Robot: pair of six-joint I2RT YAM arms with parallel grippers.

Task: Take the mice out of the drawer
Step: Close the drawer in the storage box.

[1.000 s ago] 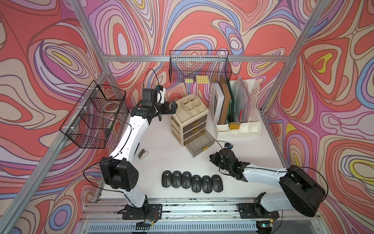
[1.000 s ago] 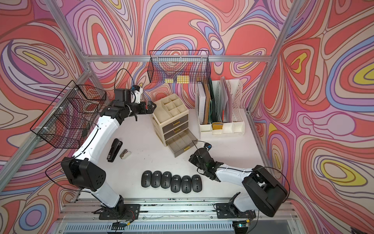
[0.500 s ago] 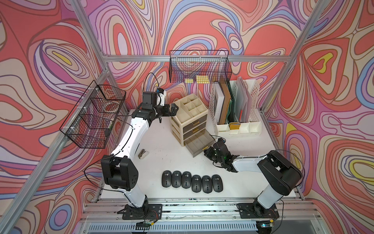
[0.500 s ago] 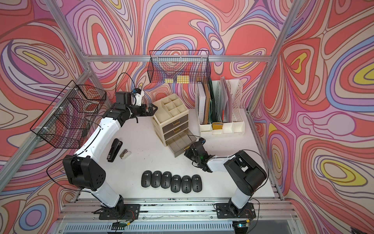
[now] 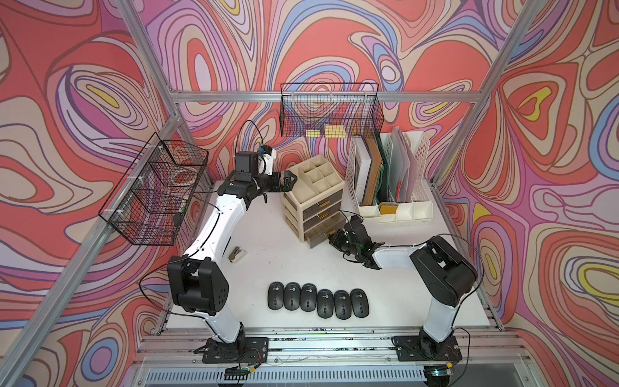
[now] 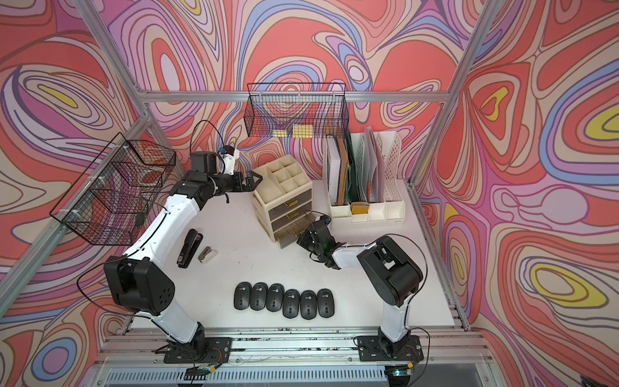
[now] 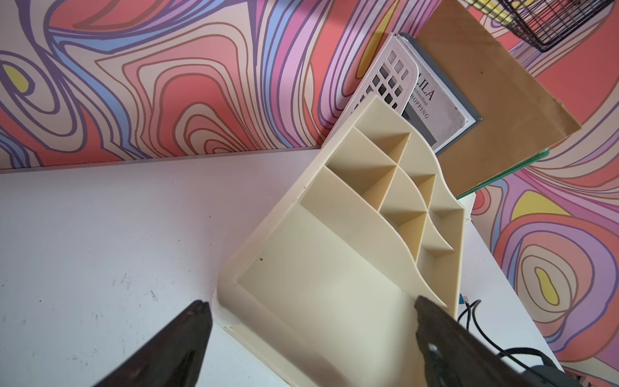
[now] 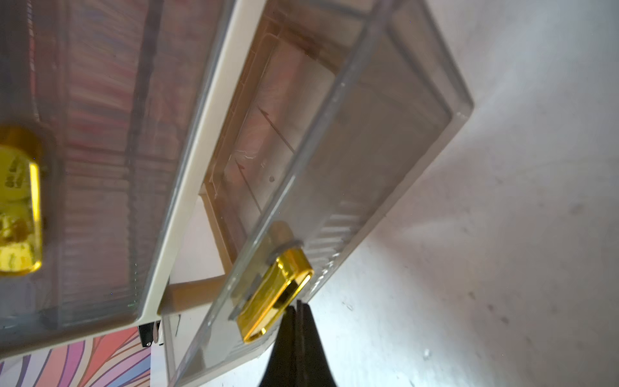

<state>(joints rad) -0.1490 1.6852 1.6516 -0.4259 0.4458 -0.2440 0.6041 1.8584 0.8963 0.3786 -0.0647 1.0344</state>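
Observation:
Several black mice point(image 5: 318, 300) point(image 6: 284, 299) lie in a row near the table's front edge in both top views. The smoky-grey drawer point(image 5: 317, 235) point(image 6: 288, 235) point(image 8: 351, 187), lowest in the cream organiser point(image 5: 313, 191) point(image 7: 335, 268), stands partly out, and the part I see holds nothing. My right gripper point(image 5: 331, 238) point(image 6: 299, 240) point(image 8: 298, 306) is shut, empty, its tips against the drawer's gold handle point(image 8: 274, 298). My left gripper point(image 5: 289, 179) point(image 6: 256, 179) point(image 7: 311, 306) is open at the organiser's top back-left corner, gripping nothing.
A black stapler point(image 6: 189, 248) and a grey staple remover point(image 5: 237, 254) point(image 6: 206, 253) lie left of the organiser. A white file rack point(image 5: 388, 177) stands at the back right. Wire baskets hang on the back wall point(image 5: 330, 114) and the left wall point(image 5: 154, 191).
My right arm swung from the front right up to the drawer front, gripper staying shut. The drawer now sticks out less. The left arm barely moved.

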